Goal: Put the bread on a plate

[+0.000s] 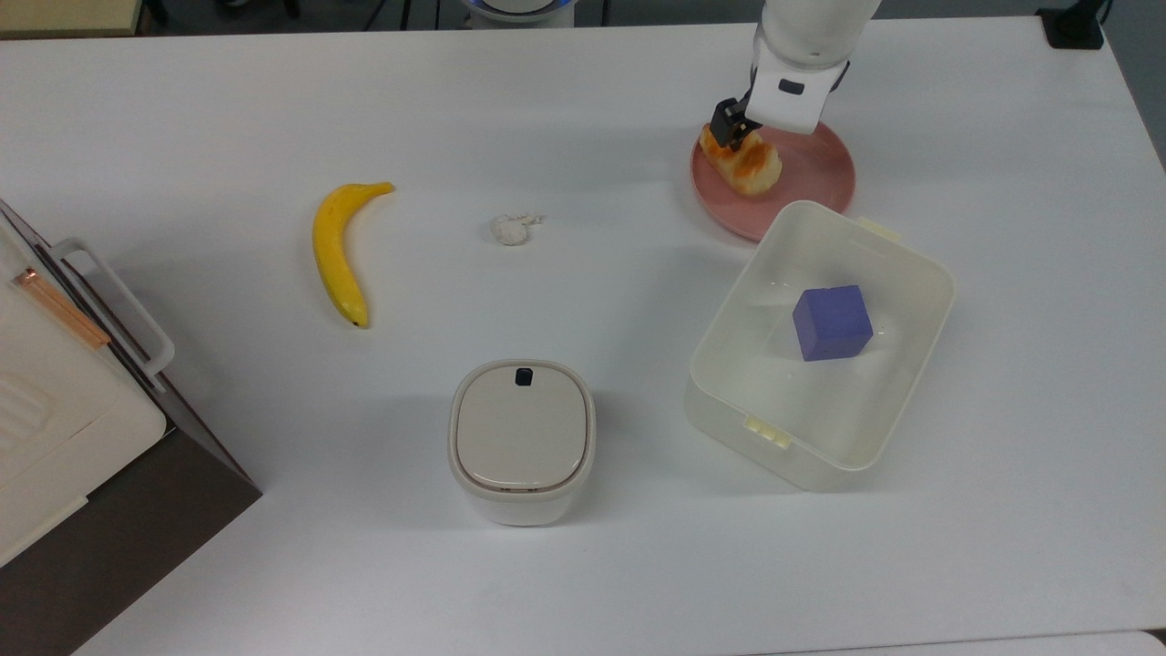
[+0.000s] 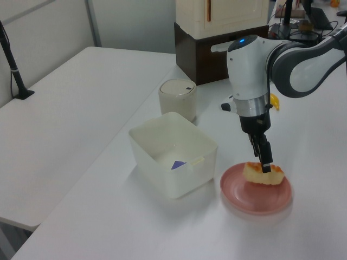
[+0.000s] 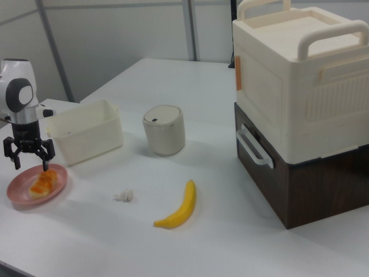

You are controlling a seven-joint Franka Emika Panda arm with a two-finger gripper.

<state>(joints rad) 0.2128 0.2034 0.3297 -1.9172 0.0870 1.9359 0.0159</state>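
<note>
The bread (image 1: 745,166), a pale bun with orange-brown glazed bumps, lies on the left part of the pink plate (image 1: 820,173) in the top view. In the left view the bread (image 2: 263,174) rests on the plate (image 2: 249,200). The right view shows the bread (image 3: 43,183) flat on the plate (image 3: 17,193). My gripper (image 3: 30,161) hangs just above it, open, its fingers spread to either side of the bun. In the top view the gripper (image 1: 749,137) covers the bun's far end. From the left, the gripper (image 2: 265,165) points straight down at it.
A cream tub (image 1: 706,383) holding a purple block (image 1: 831,322) stands close to the plate's near side. A banana (image 1: 337,251), a white lump (image 1: 512,228) and a lidded canister (image 1: 521,437) lie further left. A cream box on a brown base (image 3: 300,104) sits at the table's end.
</note>
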